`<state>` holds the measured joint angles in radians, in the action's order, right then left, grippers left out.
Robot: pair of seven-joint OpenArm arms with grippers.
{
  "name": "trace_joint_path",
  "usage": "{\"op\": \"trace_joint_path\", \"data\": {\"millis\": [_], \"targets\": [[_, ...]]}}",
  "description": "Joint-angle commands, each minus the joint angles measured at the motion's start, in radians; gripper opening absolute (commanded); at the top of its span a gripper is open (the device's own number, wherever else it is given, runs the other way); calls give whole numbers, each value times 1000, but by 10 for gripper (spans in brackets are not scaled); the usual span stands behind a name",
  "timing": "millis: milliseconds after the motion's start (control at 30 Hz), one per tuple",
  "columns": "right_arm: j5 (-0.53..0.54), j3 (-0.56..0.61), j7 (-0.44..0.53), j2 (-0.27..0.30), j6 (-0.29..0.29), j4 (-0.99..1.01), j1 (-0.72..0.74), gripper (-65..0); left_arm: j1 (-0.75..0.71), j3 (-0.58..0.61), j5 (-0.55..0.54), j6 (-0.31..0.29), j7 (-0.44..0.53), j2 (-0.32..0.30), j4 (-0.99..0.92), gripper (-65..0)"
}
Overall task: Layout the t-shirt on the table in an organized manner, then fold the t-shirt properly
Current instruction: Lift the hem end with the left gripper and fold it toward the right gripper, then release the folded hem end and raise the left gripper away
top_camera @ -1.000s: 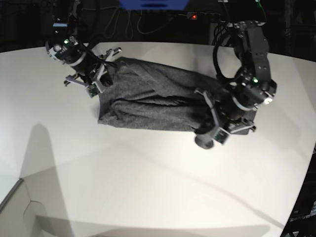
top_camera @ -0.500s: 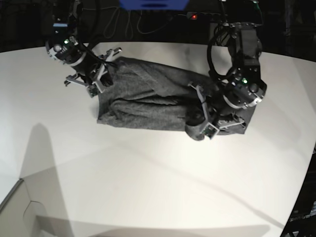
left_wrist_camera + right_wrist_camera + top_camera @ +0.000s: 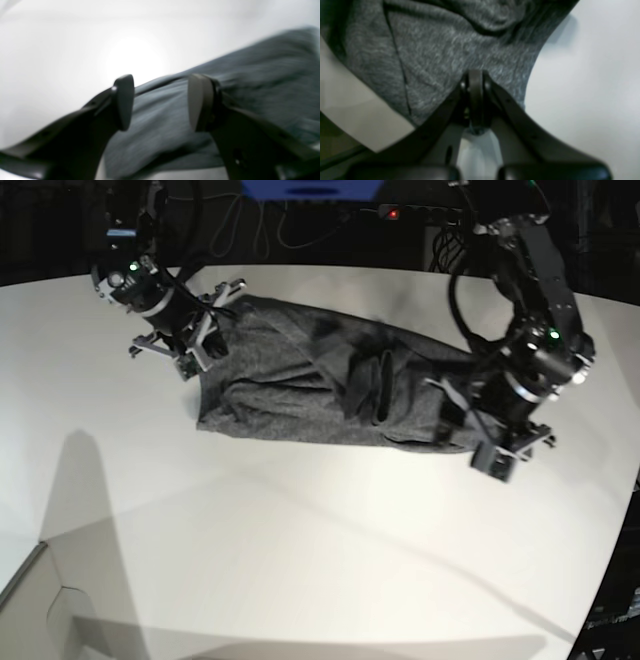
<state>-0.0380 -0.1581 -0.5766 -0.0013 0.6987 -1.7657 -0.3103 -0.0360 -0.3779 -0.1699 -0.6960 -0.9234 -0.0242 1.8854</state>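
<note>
The t-shirt [image 3: 300,385] is soft, matt, heathered dark-grey knit cloth with a fine ribbed texture, lying on the smooth, faintly glossy white table [image 3: 300,540]; gripper fingers [image 3: 123,100] appear smooth black plastic.

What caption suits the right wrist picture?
Right gripper shut above the heather dark-grey knit t-shirt over the smooth white table.
</note>
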Motion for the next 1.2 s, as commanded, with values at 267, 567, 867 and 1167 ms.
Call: {"op": "trace_joint_path", "data": {"millis": [267, 567, 867, 1167], "targets": [[11, -2, 5, 1, -1, -99, 3, -561, 81, -186, -29, -2, 28, -122, -294, -317], [16, -76, -170, -27, -1, -96, 56, -223, 143, -333, -24, -2, 28, -161, -401, -317], [17, -151, -299, -58, -1, -18, 133, -170, 158, -330, -20, -2, 108, -167, -547, -317], [17, -148, -325, -110, -1, 51, 175, -172, 123, -309, -26, -2, 111, -168, -547, -317]]}}
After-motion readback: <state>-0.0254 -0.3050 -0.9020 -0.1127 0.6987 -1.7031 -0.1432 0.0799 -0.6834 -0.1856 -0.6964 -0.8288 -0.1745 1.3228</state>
